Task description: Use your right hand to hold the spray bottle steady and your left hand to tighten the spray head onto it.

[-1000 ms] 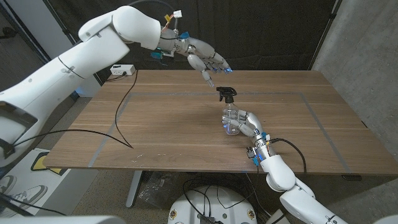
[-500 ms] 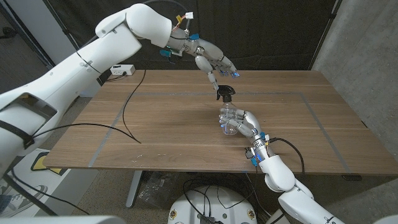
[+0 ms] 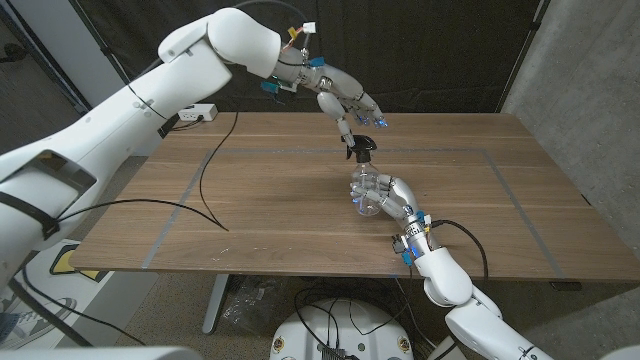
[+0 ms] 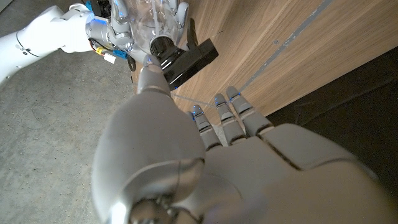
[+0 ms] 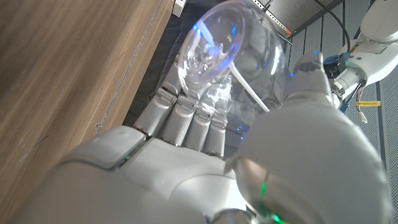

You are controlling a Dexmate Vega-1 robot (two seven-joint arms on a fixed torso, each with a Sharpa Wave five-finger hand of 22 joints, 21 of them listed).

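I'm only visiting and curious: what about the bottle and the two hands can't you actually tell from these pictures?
- Head view: whether the left hand touches the spray head; too small to tell.
- Left wrist view: the spray bottle is cut off by the picture's edge.
- Right wrist view: the right hand covers the bottle's upper part; its fingers hide their contact.
- Whether the head is screwed tight: the joint is too small.

We see even, soft overhead light on the table [image 3: 280, 200], dark backdrop, and blurred close wrist views.
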